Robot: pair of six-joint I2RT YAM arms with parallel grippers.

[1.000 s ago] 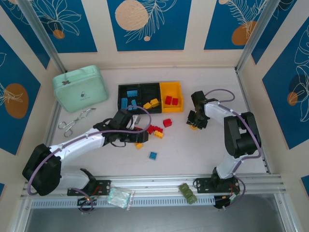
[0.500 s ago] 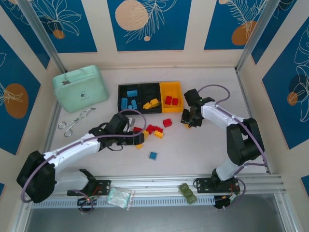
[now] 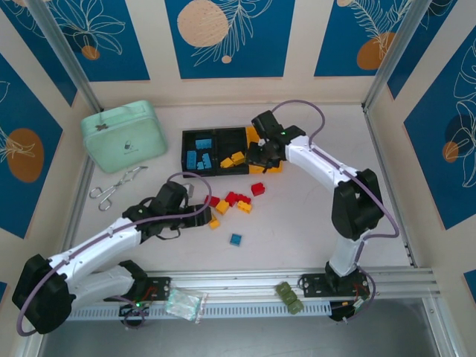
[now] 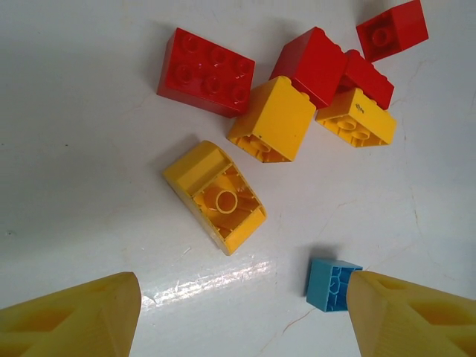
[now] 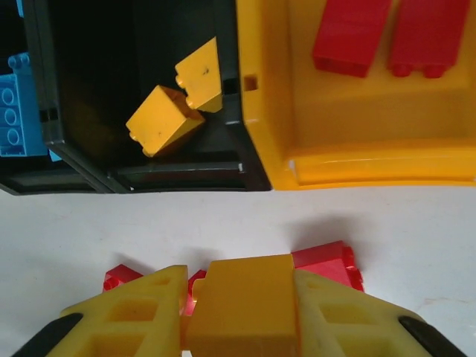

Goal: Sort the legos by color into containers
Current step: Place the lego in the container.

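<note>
My right gripper (image 5: 242, 312) is shut on a yellow lego (image 5: 249, 301) and hangs just in front of the containers; from above it (image 3: 256, 158) sits at the seam between the middle black bin (image 3: 232, 141) and the yellow bin (image 3: 277, 137). The middle bin holds two yellow legos (image 5: 160, 119), the yellow bin red ones (image 5: 349, 33), the left black bin (image 3: 187, 141) blue ones (image 3: 199, 151). My left gripper (image 4: 238, 320) is open over the table. An upturned yellow lego (image 4: 216, 197) lies ahead of it and a blue lego (image 4: 331, 284) lies on the table below, just beyond its right fingertip (image 4: 409, 316).
Loose red and yellow legos (image 3: 236, 199) cluster mid-table, and a blue lego (image 3: 236, 239) lies nearer me. A mint-green case (image 3: 124, 136) and scissors (image 3: 115, 186) lie at the back left. An olive-green toy (image 3: 290, 296) and a plastic bag (image 3: 184, 303) rest on the front rail.
My right gripper has carried the yellow lego leftward from right of the bins to their front edge. My left arm has drawn back toward the lower left, still open.
</note>
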